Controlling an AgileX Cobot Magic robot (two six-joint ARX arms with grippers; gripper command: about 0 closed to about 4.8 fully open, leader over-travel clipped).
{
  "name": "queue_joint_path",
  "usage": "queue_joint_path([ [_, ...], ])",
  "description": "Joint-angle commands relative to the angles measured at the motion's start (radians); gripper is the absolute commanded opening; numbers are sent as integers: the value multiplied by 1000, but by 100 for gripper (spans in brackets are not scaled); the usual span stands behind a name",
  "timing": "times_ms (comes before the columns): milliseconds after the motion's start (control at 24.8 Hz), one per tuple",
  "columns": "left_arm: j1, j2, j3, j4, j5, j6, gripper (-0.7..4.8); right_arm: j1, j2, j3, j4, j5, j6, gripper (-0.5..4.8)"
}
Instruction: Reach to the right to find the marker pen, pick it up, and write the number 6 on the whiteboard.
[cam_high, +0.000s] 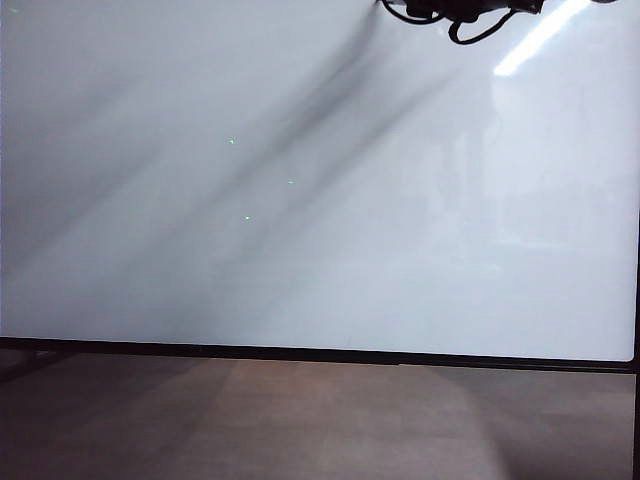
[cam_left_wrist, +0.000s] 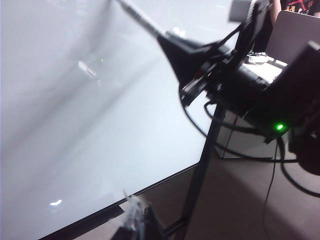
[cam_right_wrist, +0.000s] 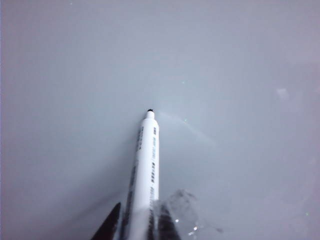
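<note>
- Your right gripper (cam_right_wrist: 134, 222) is closed on the marker pen (cam_right_wrist: 146, 170); the right wrist view shows its dark fingers (cam_right_wrist: 107, 226) pinching the white barrel near the lower end, with a patch of clear wrapping beside them.
- In that view the marker pen has its cap off, and its small black tip (cam_right_wrist: 150, 110) points at the whiteboard (cam_right_wrist: 225, 75). You cannot tell from here whether the tip touches the surface or sits just off it.
- The board around the tip is bare: no stroke of the number 6 shows in any view.
- The left wrist view gives you what the right one cannot: the right arm (cam_left_wrist: 235, 85) seen from the side, reaching across the whiteboard (cam_left_wrist: 75, 140) from its right edge, with a green light (cam_left_wrist: 279, 127) lit on its housing and the pen (cam_left_wrist: 137, 16) a blurred streak running up from the gripper.
- Your left gripper (cam_left_wrist: 134, 220) shows only as a blurred tip with clear wrapping at the edge of its own view, near the board's black frame (cam_left_wrist: 165, 181); its jaws are shut on nothing.
- The exterior view shows neither gripper clearly: only dark cabling (cam_high: 455, 15) at the top edge, long shadows slanting over the whiteboard (cam_high: 300, 250), a ceiling-light reflection (cam_high: 535, 38) at upper right, and the brown floor (cam_high: 300, 420) below the frame.
</note>
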Motion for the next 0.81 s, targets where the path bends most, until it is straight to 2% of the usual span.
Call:
queue_joint_path([
  [40, 0, -3, 4, 13, 0, 3, -5, -1, 2, 8, 39, 12, -10, -1],
  [322, 0, -3, 4, 13, 0, 3, -5, -2, 8, 8, 38, 38, -10, -1],
  [806, 0, -3, 4, 13, 0, 3, -5, -2, -5, 6, 37, 213, -10, -1],
])
